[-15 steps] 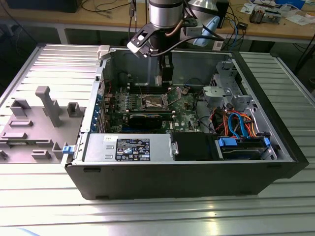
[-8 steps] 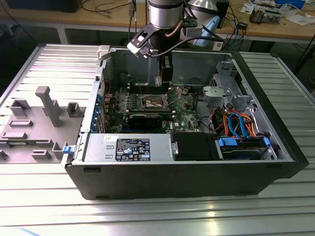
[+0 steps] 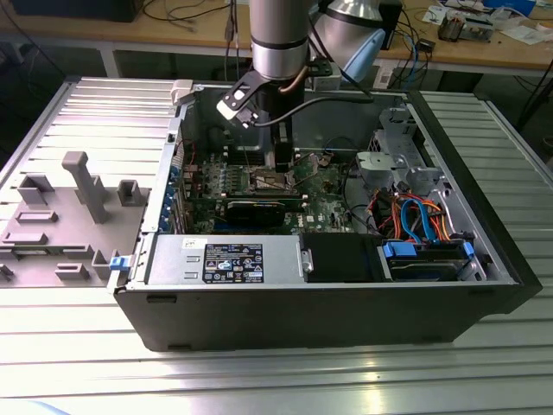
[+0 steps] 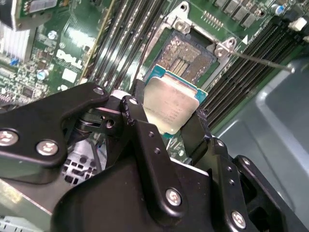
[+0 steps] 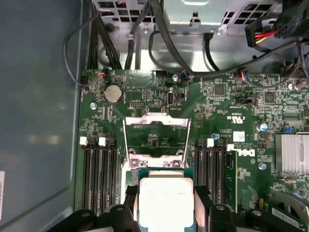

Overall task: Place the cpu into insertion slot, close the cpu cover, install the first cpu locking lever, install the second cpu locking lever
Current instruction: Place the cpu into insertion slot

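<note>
My gripper [image 4: 166,110] is shut on the cpu [image 4: 170,107], a small square chip with a silver-grey top held flat by two edges between black fingers [image 4: 137,118]. The chip hangs tilted just above the insertion slot [image 4: 187,54], whose dark centre lies bare inside its metal frame. In the first wrist view the cpu [image 5: 165,200] sits in the gripper [image 5: 165,193], and beyond it the windowed cpu cover [image 5: 157,120] stands flipped open. A thin wire locking lever [image 4: 263,61] sticks out sideways, released. In the exterior view the gripper [image 3: 281,162] reaches down onto the green motherboard [image 3: 324,194].
The open computer case [image 3: 484,242] walls in the board. Memory slots [image 5: 99,174] flank the socket on both sides. A black graphics card [image 3: 255,210], the power supply [image 3: 225,259], a drive cage [image 3: 428,258] and loose cables [image 3: 415,216] crowd nearby. Grey fixtures [image 3: 78,186] stand on the table.
</note>
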{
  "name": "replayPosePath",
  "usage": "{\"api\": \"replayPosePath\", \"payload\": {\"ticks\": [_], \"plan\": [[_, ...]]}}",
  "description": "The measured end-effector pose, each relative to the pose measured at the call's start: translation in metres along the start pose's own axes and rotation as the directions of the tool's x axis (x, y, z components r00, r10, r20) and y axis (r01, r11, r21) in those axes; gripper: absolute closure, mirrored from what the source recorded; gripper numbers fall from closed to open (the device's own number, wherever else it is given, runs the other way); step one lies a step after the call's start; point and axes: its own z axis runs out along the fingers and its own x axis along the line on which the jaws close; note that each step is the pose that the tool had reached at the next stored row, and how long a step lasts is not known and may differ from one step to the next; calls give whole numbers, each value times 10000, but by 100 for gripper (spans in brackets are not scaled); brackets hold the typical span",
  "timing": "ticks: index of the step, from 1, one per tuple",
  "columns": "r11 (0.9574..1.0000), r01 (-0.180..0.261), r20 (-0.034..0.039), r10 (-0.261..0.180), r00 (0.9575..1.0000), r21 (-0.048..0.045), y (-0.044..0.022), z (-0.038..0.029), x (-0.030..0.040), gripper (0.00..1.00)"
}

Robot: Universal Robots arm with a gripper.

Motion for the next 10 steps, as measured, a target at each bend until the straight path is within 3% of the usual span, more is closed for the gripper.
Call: {"api": "replayPosePath", "payload": {"ticks": [10], "plan": [[10000,7,-9,-7,10000,0,-10,16,6,46]]}}
